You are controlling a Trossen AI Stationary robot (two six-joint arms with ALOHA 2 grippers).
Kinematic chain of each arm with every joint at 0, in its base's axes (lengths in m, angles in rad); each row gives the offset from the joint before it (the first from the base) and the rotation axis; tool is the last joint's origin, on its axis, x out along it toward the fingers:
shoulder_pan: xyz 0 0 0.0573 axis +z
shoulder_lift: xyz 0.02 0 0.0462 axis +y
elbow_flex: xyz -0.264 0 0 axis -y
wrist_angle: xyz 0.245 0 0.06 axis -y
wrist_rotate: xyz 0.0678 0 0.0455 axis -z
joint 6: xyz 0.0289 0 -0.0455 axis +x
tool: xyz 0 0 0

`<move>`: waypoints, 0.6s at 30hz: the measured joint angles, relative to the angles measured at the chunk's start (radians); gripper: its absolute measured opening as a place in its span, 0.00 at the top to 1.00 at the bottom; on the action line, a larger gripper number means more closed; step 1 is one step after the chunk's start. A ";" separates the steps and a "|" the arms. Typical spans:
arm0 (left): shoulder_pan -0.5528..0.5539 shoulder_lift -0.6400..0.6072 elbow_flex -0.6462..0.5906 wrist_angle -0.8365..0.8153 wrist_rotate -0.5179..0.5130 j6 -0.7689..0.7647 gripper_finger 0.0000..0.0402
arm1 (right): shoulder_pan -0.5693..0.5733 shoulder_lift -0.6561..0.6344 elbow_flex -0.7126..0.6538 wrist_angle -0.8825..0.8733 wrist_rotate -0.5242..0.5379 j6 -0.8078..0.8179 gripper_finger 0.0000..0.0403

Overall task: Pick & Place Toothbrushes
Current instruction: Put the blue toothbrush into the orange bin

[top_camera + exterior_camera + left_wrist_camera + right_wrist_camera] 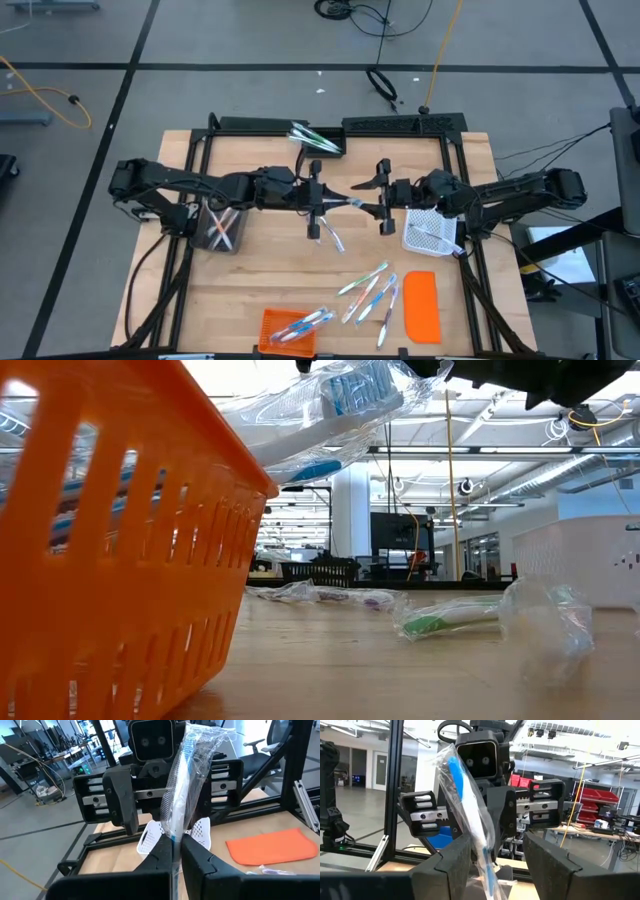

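Both arms meet above the table's middle. My left gripper (330, 199) (175, 856) is shut on a clear-wrapped white and blue toothbrush (350, 201) (182, 795). That toothbrush reaches across to my right gripper (367, 205) (492, 870), which is open, with one finger on each side of it (470, 820); whether they touch it, I cannot tell. Another toothbrush (331, 238) lies flat on the table below. Several more lie loose (370, 293) near the orange lid (422, 305). My left gripper pinches the wrapped toothbrush between its two fingers, near one end of it (173, 842). The fingers come level from the table's left and lie along the toothbrush. It is lifted clear of the table and sticks out past the fingertips toward my right gripper.
A dark bin (220, 228) with toothbrushes sits at the left and a white mesh basket (432, 232) at the right. An orange basket (288, 330) (100, 560) holding wrapped toothbrushes stands at the near edge. More toothbrushes (315, 140) lie at the far edge, by the frame.
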 joint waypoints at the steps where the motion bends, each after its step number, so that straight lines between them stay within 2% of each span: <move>1: 0.000 0.000 0.000 0.000 0.000 -0.001 0.97 | 0.000 0.003 0.000 0.007 -0.001 0.000 0.57; 4: 0.001 0.000 0.000 -0.001 0.000 -0.008 0.95 | 0.000 0.011 0.000 0.025 -0.001 0.000 0.57; 11: 0.003 0.000 0.000 -0.003 0.001 -0.001 0.98 | 0.029 0.011 0.000 0.046 0.002 -0.001 0.60; 15: 0.012 0.001 0.000 -0.004 0.000 -0.011 0.95 | 0.039 0.010 0.000 0.055 0.001 -0.002 0.68; 18: 0.017 0.001 0.000 -0.004 -0.001 -0.016 0.97 | 0.039 0.010 0.000 0.066 0.003 -0.011 0.76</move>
